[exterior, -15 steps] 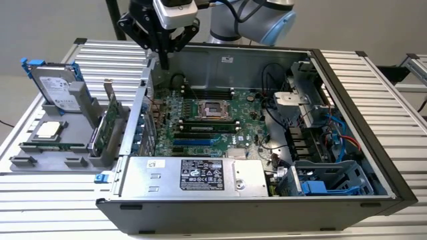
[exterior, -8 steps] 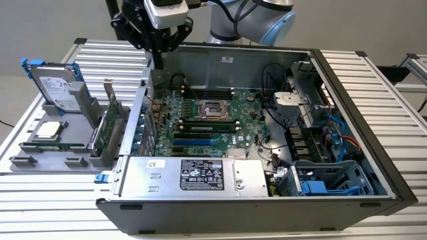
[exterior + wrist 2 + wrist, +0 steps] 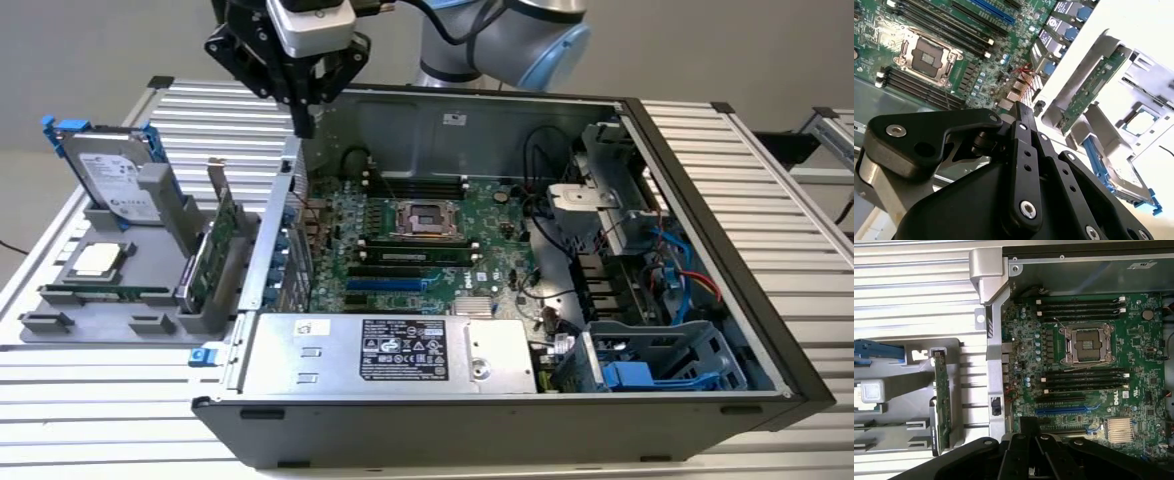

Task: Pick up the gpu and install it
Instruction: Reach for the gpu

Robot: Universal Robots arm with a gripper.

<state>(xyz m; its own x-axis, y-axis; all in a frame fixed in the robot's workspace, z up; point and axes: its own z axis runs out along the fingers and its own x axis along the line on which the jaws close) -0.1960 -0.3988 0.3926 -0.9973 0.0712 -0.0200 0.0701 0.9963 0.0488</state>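
The gpu [image 3: 218, 245] stands on edge in a slot of the grey holder [image 3: 80, 330] on the exterior view's left, its green board facing out and its silver bracket upright at the far end. It also appears edge-on in the first wrist view [image 3: 942, 400] and as a green board in the second wrist view [image 3: 1089, 92]. My gripper [image 3: 304, 118] hangs above the case's wall beside the holder, higher than the gpu and apart from it. The black fingers [image 3: 1023, 117] are together with nothing between them, and the gripper [image 3: 1028, 424] is shut over the motherboard's edge.
The open computer case [image 3: 721, 300] lies on its side with the motherboard [image 3: 427, 250], a blue slot [image 3: 1059, 410] and a power supply [image 3: 387, 350] inside. The holder also carries a hard drive with a blue frame [image 3: 114, 175], a processor [image 3: 100, 258] and a memory stick [image 3: 107, 293].
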